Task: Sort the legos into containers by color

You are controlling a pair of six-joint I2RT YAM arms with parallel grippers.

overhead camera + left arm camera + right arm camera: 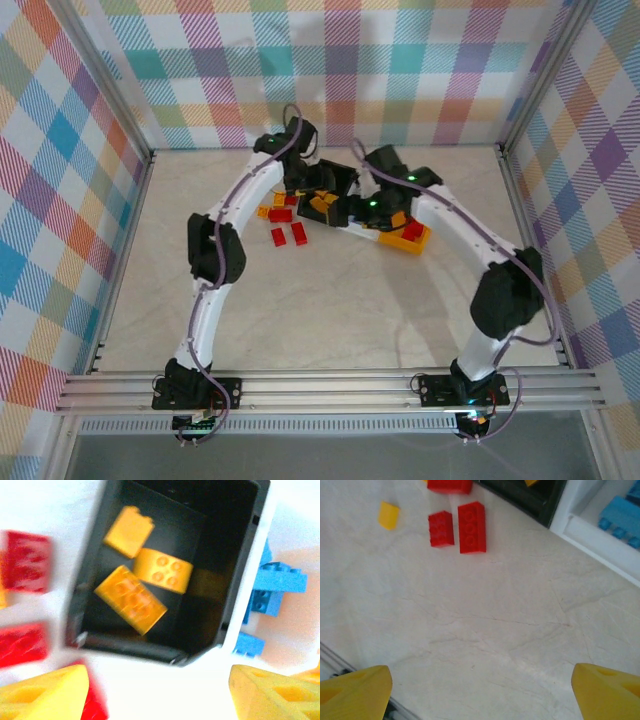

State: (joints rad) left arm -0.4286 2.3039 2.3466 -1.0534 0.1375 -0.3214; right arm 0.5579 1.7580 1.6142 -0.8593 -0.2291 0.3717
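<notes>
**Colour sort roughly half done**

Top view: black bin [335, 188] and orange bin [420, 242] sit mid worktop [330, 330], toward the far edge, with both arms bent in over them. The orange bin seems to hold some red pieces, too small to count. Loose red bricks [298, 233] lie on the worktop just near-left of the black bin, with a couple of yellow bricks [265, 212] beside them.

Left wrist: left gripper [157, 680] hangs over the black bin's rim, fingers [47, 695] apart with nothing between them. Three yellow bricks lie in the black bin. White bin [267, 520] is just beside it, with blue bricks [275, 582] inside. Three reds lie on the worktop on the bin's other side.

Right wrist: right gripper [480, 680] is over bare worktop, fingers [607, 690] wide apart and empty. Ahead of it are three loose reds and one loose yellow, plus corners of the black and white bins.

Judged progress: blue looks finished, as none is loose in any view. Yellow is mostly in the black bin. Left to do: the loose reds to the orange bin, the last yellow or two to the black bin
</notes>
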